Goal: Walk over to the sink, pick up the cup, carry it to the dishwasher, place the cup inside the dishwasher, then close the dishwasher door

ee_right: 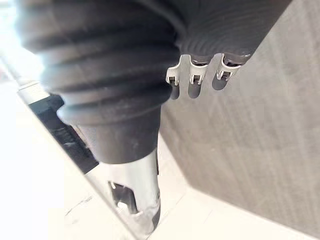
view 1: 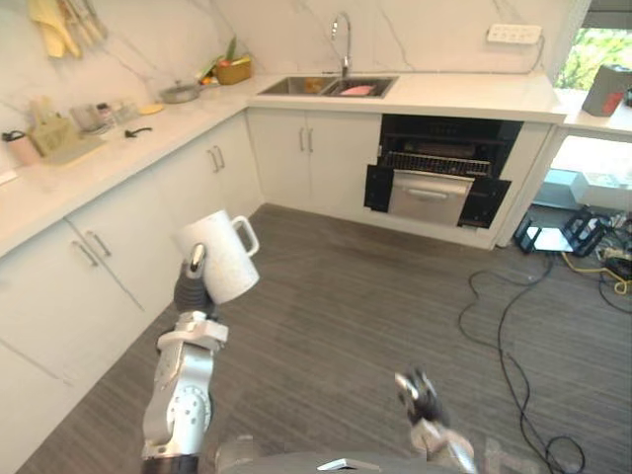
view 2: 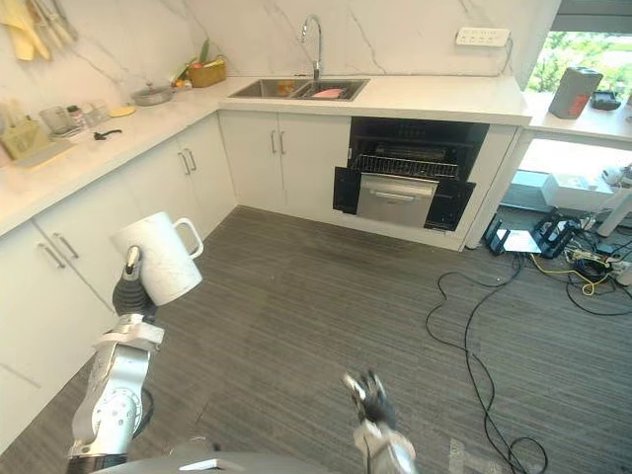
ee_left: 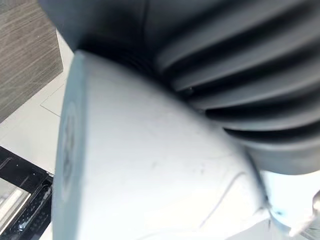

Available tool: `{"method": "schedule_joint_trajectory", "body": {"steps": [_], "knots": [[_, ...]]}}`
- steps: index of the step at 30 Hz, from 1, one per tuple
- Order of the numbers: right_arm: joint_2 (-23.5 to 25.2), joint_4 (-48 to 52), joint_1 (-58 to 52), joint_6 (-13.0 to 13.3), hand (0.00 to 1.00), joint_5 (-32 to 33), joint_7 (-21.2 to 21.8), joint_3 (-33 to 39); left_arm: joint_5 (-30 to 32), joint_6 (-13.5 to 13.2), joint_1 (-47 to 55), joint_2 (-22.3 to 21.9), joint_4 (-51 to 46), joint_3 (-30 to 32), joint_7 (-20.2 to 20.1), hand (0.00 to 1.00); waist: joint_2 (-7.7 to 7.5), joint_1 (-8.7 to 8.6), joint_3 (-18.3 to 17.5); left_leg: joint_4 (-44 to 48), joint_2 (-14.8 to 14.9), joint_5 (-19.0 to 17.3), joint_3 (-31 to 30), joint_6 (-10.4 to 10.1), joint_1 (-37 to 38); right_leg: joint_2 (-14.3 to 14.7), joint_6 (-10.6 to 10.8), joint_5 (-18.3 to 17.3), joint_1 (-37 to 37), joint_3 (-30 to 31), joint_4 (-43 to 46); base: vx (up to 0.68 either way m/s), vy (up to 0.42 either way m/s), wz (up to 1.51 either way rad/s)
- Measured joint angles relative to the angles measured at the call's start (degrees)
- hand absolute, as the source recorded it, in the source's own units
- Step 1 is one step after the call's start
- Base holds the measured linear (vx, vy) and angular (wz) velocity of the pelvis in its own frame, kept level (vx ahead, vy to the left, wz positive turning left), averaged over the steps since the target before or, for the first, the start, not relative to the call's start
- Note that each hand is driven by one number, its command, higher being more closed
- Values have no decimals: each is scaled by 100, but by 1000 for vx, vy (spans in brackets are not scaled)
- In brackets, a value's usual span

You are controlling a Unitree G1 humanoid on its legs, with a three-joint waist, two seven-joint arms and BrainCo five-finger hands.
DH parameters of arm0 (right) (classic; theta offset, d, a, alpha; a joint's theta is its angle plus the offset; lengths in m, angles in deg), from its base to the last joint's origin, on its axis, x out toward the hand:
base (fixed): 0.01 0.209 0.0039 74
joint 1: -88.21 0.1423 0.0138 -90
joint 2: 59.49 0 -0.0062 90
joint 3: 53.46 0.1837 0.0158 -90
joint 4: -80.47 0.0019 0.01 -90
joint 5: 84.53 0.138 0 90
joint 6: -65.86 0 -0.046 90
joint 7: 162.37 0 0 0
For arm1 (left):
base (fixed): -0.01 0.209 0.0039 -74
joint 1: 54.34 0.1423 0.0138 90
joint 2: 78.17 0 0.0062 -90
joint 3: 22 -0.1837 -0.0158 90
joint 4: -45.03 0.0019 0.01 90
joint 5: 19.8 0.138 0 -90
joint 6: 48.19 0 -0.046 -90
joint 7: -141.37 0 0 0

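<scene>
Left hand (view 1: 193,288) clamped on tilted cup (view 1: 225,252); could slip while walking, or clip dishwasher (view 1: 430,197) door. Right hand (view 1: 420,395) idle, open and empty.

Just behind the sink (view 1: 326,87), on the counter (view 1: 464,94): tap (view 1: 342,39). Left of the sink: basket (view 1: 233,71), then pot (view 1: 180,94). Below the sink and to its right: dishwasher (view 1: 439,178), open. Far in front of the sink, off to the left: cup (view 1: 219,255) in the left hand (view 1: 191,281).
</scene>
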Motion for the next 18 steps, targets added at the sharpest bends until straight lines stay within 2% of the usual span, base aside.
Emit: {"method": "schedule_joint_trajectory", "body": {"steps": [1,2,3,4,5,6,7,8,9,10,11,12,13,14,15,16,17,18], "knots": [[-3,116,100,41,0,25,-53,1,0,-4,74,-1,-29,-5,-15,100,9,20,40,-759,-157,228,-62,-180,-66,-46,58,-35,122,31,-14,410,127,-35],[-37,127,161,88,0,54,-70,7,0,-18,98,6,-53,2,-45,100,17,35,76,-995,-183,313,-68,-285,-167,-49,117,-97,196,70,-35,380,185,-33],[-70,116,227,144,0,88,-108,11,1,-107,96,37,-64,15,-125,100,30,95,112,-1176,-192,361,-25,-360,-327,-37,244,-309,402,135,-91,498,270,-33],[-108,116,211,149,0,172,-143,13,-2,-261,93,80,-7,45,-264,100,79,95,148,-1263,-182,359,4,-348,-322,-11,350,-530,694,195,-96,518,302,-37],[-95,86,216,138,0,250,-190,14,-4,-356,72,158,73,72,-329,100,14,110,182,-1151,-219,816,-79,-153,-275,-62,379,-683,842,300,-45,575,324,-37],[-57,90,217,116,0,305,-225,2,0,-426,59,245,176,109,-376,100,-90,117,206,-842,-279,973,-56,-111,-214,-184,314,-775,971,389,77,685,378,-49],[-85,115,222,95,0,353,-224,12,14,-488,17,270,280,237,-379,100,-245,101,247,-315,-452,841,-236,98,-260,-356,216,-718,908,551,508,566,300,-45],[-101,131,223,42,0,358,-225,16,62,-512,-5,272,283,292,-376,100,-282,97,271,-150,-547,744,-344,252,-260,-408,173,-674,862,611,730,661,383,-40],[-90,141,222,-98,0,359,-234,28,114,-579,-44,313,295,348,-376,100,-442,93,274,-1,-718,550,-350,519,-172,-575,234,-577,691,685,1288,570,332,-20],[-27,207,199,-237,0,348,-274,101,176,-615,-122,349,347,384,-389,100,-625,26,275,-48,-909,342,-225,594,50,-805,549,-327,435,730,2040,685,389,-18],[21,290,172,-287,0,343,-305,136,255,-619,-186,352,396,385,-400,100,-694,5,293,-108,-1009,260,-171,631,210,-926,870,-104,249,761,2518,552,286,-14],[137,449,141,-339,0,336,-335,188,352,-636,-264,399,469,395,-409,100,-767,-33,334,-245,-1167,102,-47,708,553,-1163,1579,538,-172,817,3529,492,256,-30],[286,596,107,-376,0,270,-320,218,439,-655,-260,431,471,382,-409,100,-741,-73,387,-387,-1274,-75,23,749,950,-1365,1680,647,-705,785,4804,462,240,-32],[351,622,77,-374,0,218,-314,224,509,-656,-261,431,472,373,-409,100,-740,-105,391,-456,-1299,-128,28,808,1160,-1410,1537,582,-926,696,5306,437,206,-31],[445,640,-24,-370,0,213,-293,215,568,-684,-260,430,472,312,-405,100,-586,-167,455,-657,-1314,-286,34,895,1570,-1402,1030,377,-1386,461,5978,346,144,-15],[486,670,-90,-359,0,215,-284,196,572,-727,-262,428,471,250,-396,100,-550,-194,446,-770,-1314,-328,33,901,1728,-1346,822,264,-1660,383,6152,424,141,-4],[571,837,-243,-352,0,228,-252,105,571,-867,-278,444,468,89,-373,100,-521,-290,429,-954,-1320,-406,-38,903,1917,-1165,563,69,-2281,307,6231,416,82,21],[651,1032,-376,-355,0,247,-178,71,571,-915,-332,499,468,-43,-374,100,-520,-375,442,-1042,-1318,-469,-131,878,2034,-1054,505,-54,-2713,206,5996,508,51,61]]}}
